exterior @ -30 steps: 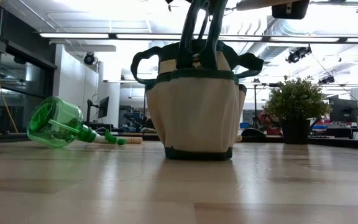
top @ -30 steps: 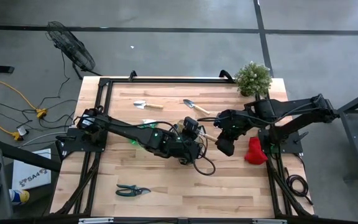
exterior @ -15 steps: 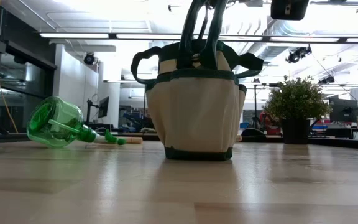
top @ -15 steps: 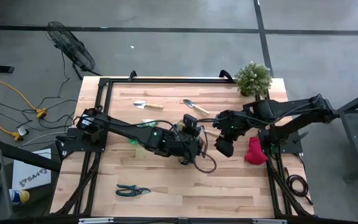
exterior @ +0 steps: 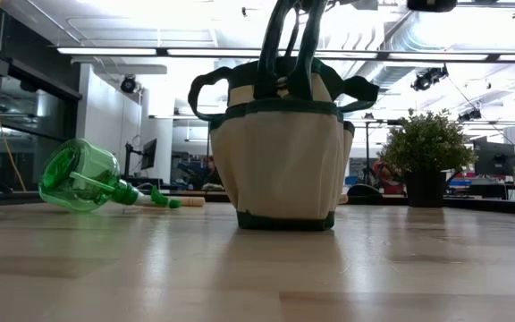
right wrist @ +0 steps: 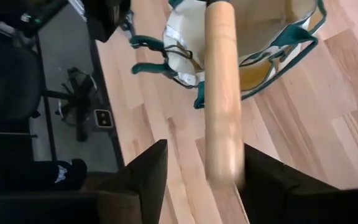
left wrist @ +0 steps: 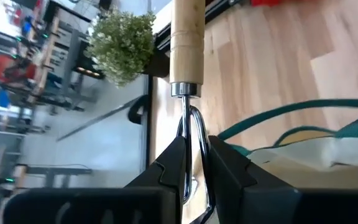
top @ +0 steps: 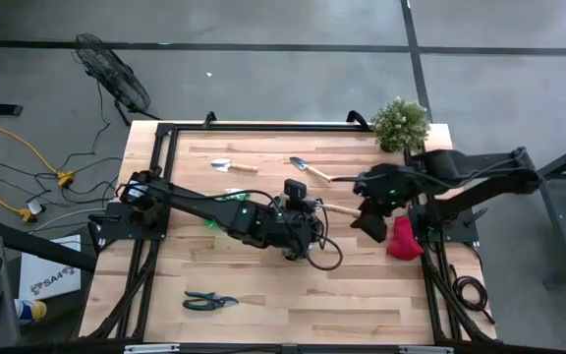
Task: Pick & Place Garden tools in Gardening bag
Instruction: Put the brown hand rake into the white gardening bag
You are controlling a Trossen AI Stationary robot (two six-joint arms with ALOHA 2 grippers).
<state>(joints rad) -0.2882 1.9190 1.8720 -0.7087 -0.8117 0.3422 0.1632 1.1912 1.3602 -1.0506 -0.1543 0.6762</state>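
The beige gardening bag [exterior: 284, 152] with dark green trim stands upright mid-table, mostly hidden under my left arm in the high view. My left gripper [top: 312, 208] is over the bag [left wrist: 316, 149], shut on a wooden-handled hand rake [top: 337, 209]. My right gripper [top: 367, 221] is open just right of the bag. Its fingers [right wrist: 145, 174] stand on either side of the rake handle's free end [right wrist: 222, 99]. A green spray bottle [exterior: 83, 174] lies on its side left of the bag. My left gripper pinches the rake's metal shank and tines [left wrist: 188, 134] between its two fingers, just below the wooden handle [left wrist: 188, 37]. The fingers lie along the tool. The rake is lifted clear above the bag, its handle pointing toward the table's right side. My right gripper: I cannot tell whether a finger touches the handle.
Two wooden-handled trowels [top: 232, 166] [top: 308, 169] lie toward the far edge. Teal-handled pruners [top: 209, 301] lie near the front left. A red glove [top: 403, 239] lies at the right edge. A potted plant [top: 401, 124] stands at the far right corner.
My right gripper has drawn back toward the table's right edge and risen out of the top of the low view. The rake's handle now shows bare between the two grippers. The bag has stayed in place.
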